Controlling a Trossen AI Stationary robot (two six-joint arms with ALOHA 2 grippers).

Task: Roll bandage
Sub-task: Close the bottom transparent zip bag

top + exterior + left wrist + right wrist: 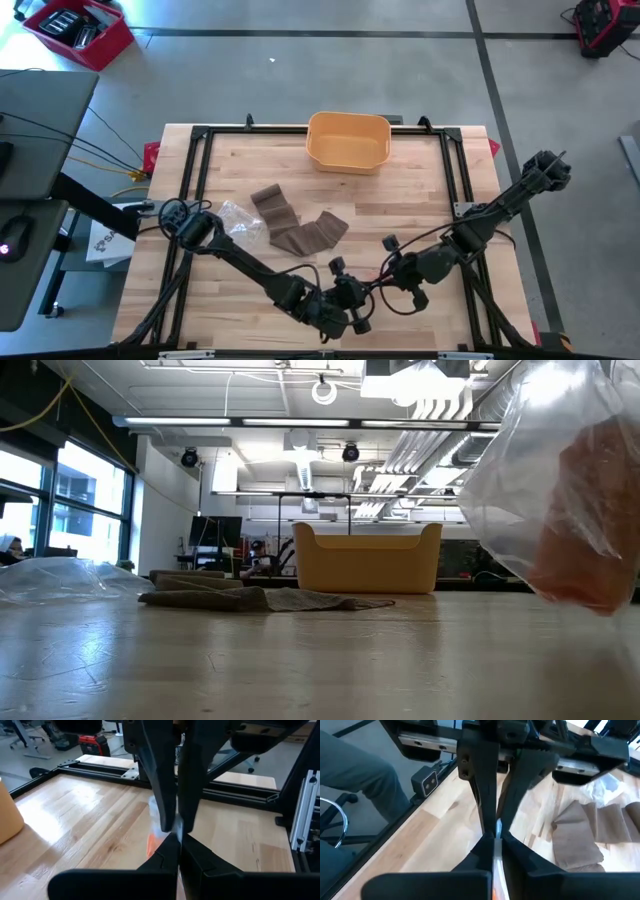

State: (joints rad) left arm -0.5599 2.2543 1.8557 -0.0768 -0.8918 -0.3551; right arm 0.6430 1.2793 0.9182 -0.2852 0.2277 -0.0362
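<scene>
No brand, label or readable writing shows on anything on the table in these views. The brown bandage (300, 224) lies unrolled and folded on the middle of the wooden table (420, 190), in front of the yellow bin (348, 141), with an empty clear wrapper (240, 222) touching its left end. The two grippers meet near the front edge of the table. The left gripper (352, 322) is clenched on a clear plastic bag (560, 490) with something orange inside; the right gripper (388, 277) is also clenched, on the thin upper edge of the same bag. In the low view this bag hangs very close to the camera and is cut off at the right side, so what the orange thing is cannot be made out. In the wrist views the dark fingers cover most of the bag. The bandage's far end is partly hidden behind its own folds in the low view.
</scene>
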